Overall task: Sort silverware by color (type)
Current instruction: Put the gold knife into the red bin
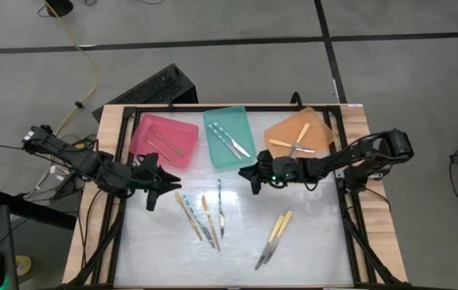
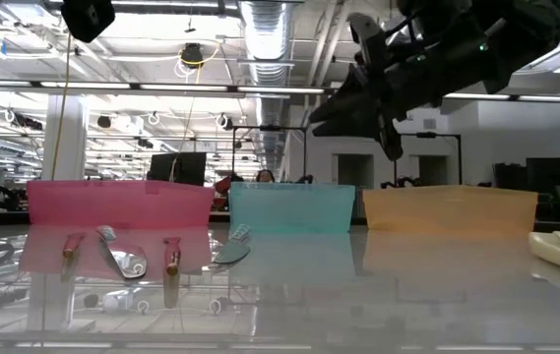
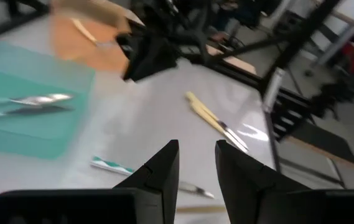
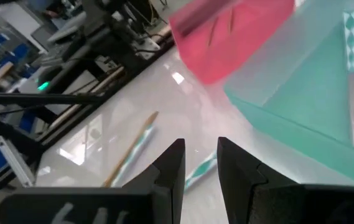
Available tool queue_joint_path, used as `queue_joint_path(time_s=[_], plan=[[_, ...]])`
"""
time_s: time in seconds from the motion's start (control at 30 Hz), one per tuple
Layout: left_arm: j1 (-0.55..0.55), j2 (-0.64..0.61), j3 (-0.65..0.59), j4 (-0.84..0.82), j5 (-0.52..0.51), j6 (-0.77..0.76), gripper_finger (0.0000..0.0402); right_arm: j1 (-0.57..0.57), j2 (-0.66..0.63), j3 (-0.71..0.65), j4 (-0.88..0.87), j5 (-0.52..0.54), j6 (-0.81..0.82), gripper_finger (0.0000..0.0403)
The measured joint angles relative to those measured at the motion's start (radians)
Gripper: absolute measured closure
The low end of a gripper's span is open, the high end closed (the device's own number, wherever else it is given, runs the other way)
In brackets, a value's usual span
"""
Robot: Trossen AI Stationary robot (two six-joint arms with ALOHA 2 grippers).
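Observation:
Silverware lies loose on the table: a cluster of tan- and teal-handled pieces (image 1: 200, 216), one teal-handled piece (image 1: 220, 208) and a pale yellow pair (image 1: 275, 238). More pieces lie in the pink tray (image 1: 140, 137), the teal tray (image 1: 216, 149) and the orange tray (image 1: 317, 129). My left gripper (image 1: 172, 184) hovers in front of the pink tray, above the cluster's far end. It is open, with nothing between its fingers (image 3: 164, 171). My right gripper (image 1: 246, 176) hovers just in front of the teal tray. It is open too, and its fingers (image 4: 170, 165) hold nothing.
The three trays stand side by side along the far edge. A black frame (image 1: 349, 217) runs around the table. Both arms reach in level from the sides, their grippers facing each other across the middle. Bare tabletop lies near the front edge.

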State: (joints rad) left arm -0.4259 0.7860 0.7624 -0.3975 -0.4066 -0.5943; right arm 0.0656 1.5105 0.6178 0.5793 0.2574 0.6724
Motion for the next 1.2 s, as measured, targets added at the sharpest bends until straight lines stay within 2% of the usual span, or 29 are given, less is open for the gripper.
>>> queue_joint_path(time_s=[0.17,0.33,0.57,1.0,1.2], plan=[[-0.001,0.000,0.000,-0.003,0.130,-0.001,0.0312,0.057,0.000,0.000,0.077,0.093,0.042,0.0301],[-0.002,0.000,0.000,-0.004,0.218,0.030,0.0312,0.104,0.000,0.002,0.127,0.173,0.078,0.0301],[-0.068,0.026,0.000,-0.005,0.234,0.140,0.0312,0.166,0.000,0.040,0.126,0.219,0.080,0.0301],[-0.117,0.308,0.000,0.006,0.220,0.298,0.0312,0.276,0.000,0.045,0.107,0.348,0.088,0.0301],[-0.113,0.441,0.000,0.014,0.279,0.391,0.0312,0.307,0.000,0.045,0.097,0.358,0.090,0.0301]])
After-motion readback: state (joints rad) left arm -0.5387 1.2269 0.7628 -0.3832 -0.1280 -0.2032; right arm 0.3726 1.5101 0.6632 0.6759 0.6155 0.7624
